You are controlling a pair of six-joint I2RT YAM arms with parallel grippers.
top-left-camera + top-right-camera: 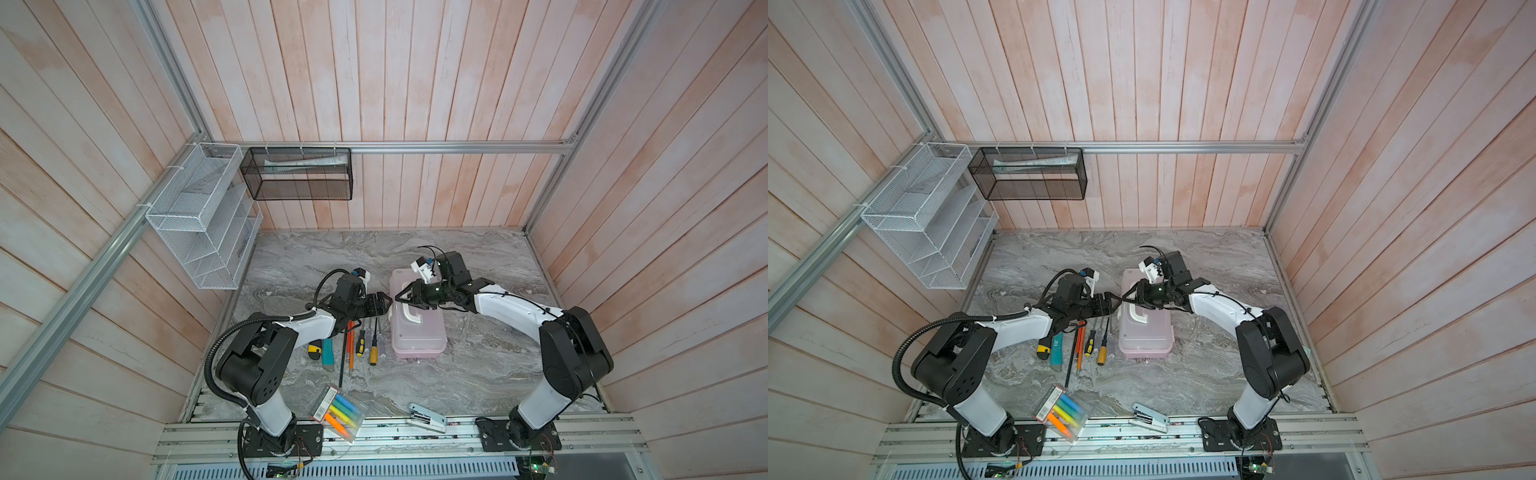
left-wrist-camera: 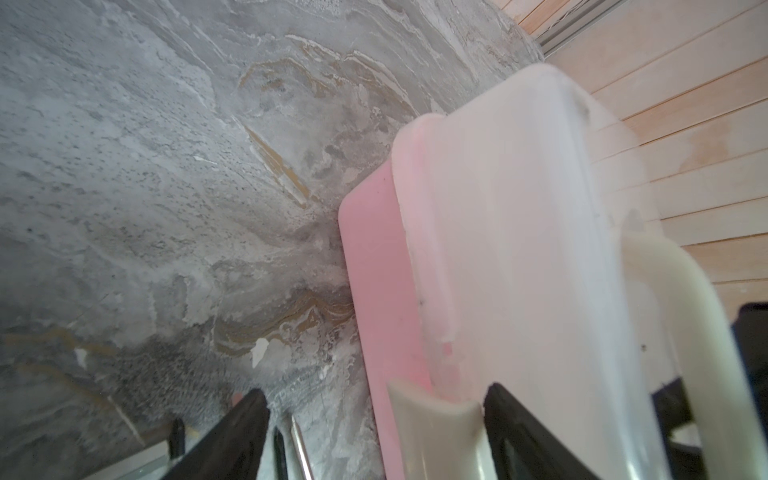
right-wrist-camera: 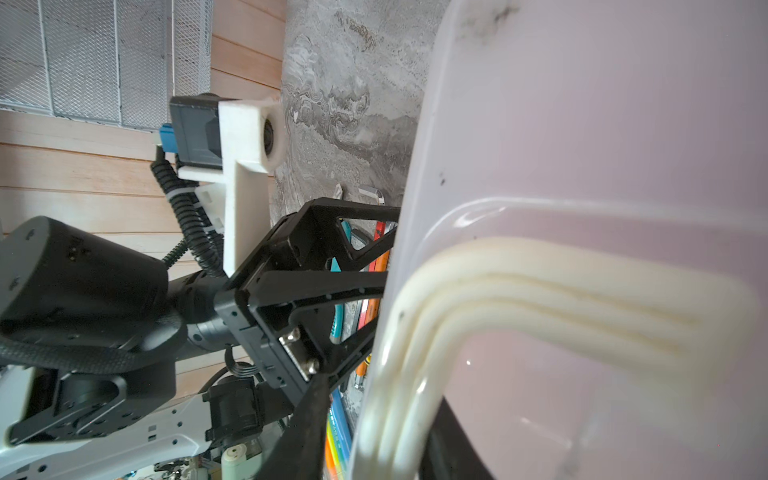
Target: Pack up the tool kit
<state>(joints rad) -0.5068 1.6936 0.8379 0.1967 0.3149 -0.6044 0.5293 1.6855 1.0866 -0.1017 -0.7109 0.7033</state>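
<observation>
A pale pink rectangular plastic box (image 1: pixel 415 354) sits near the middle of the grey marble-patterned table (image 1: pixel 490 266). Its long sides run near to far, and its translucent lid (image 1: pixel 422 334) is down on it. A white handle (image 1: pixel 413 316) lies along the top of the lid.

The left gripper (image 1: pixel 384 305) reaches in from the left and meets the left side of the box about halfway along. In the left wrist view its black fingers (image 2: pixel 232 436) stand wide apart. A white latch (image 2: pixel 436 419) on the edge of the box sits between them, close against one finger and clear of the other.

The right gripper (image 1: pixel 402 297) reaches across the lid from the right, over the far part of the handle. In the right wrist view its jaws are drawn narrow, and the end of the handle fills the gap between them, so it pinches the handle.

Just left of the box, partly under the left arm, loose tools lie side by side on the table with their handles toward the near side:
- an amber-handled screwdriver (image 1: pixel 374 354)
- a black-and-yellow-handled screwdriver (image 1: pixel 360 343)
- a slim orange screwdriver (image 1: pixel 351 347)
- a long black rod (image 1: pixel 342 361)
- a teal utility knife (image 1: pixel 328 351)
- a yellow-and-black utility knife (image 1: pixel 314 350)

At the near edge lies a clear pack of coloured highlighters (image 1: pixel 338 413), with a white stapler (image 1: pixel 427 419) to its right. A white wire rack (image 1: pixel 199 216) hangs on the left wall and a black mesh basket (image 1: pixel 299 174) on the far wall.
</observation>
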